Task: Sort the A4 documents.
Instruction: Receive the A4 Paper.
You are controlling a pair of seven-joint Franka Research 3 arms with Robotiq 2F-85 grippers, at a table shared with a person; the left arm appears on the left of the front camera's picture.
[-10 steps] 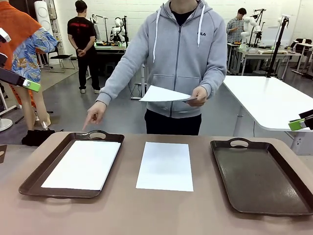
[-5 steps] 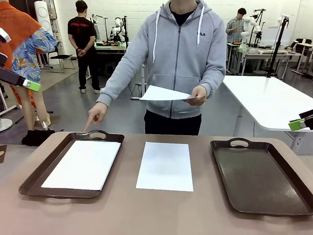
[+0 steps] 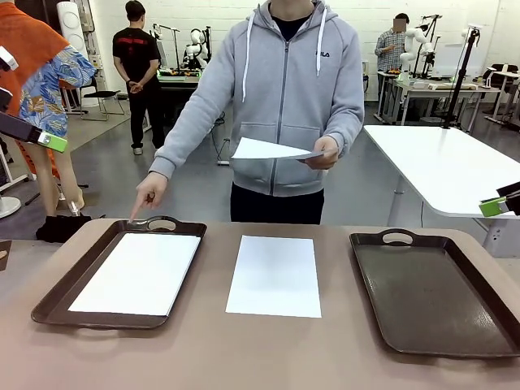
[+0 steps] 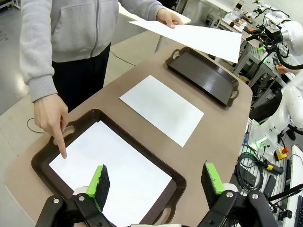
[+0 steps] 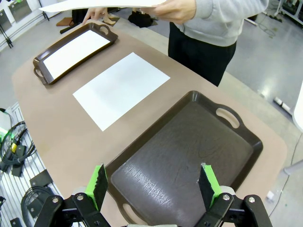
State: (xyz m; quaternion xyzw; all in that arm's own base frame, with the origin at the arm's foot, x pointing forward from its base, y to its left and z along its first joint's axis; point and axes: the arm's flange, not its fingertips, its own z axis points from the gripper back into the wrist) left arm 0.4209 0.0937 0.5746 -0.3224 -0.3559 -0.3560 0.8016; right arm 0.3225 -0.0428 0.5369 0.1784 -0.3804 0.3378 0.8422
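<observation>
A4 documents look mid-sort: one lies loose on the table beside the left tray, which holds another and gets pointed at by the person's hand, while left gripper and right gripper hang wide open and empty, so grabbing that loose sheet looks next.

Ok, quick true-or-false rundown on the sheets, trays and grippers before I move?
1. A white sheet lies in the left tray. True.
2. The middle sheet lies in the right tray. False: it lies on the table, between the left tray and the right tray.
3. The person's pointing hand aims at the right tray. False: its finger points at the left tray's far handle.
4. The person's other hand holds a third sheet in the air. True.
5. The left gripper and right gripper are both open. True.
</observation>
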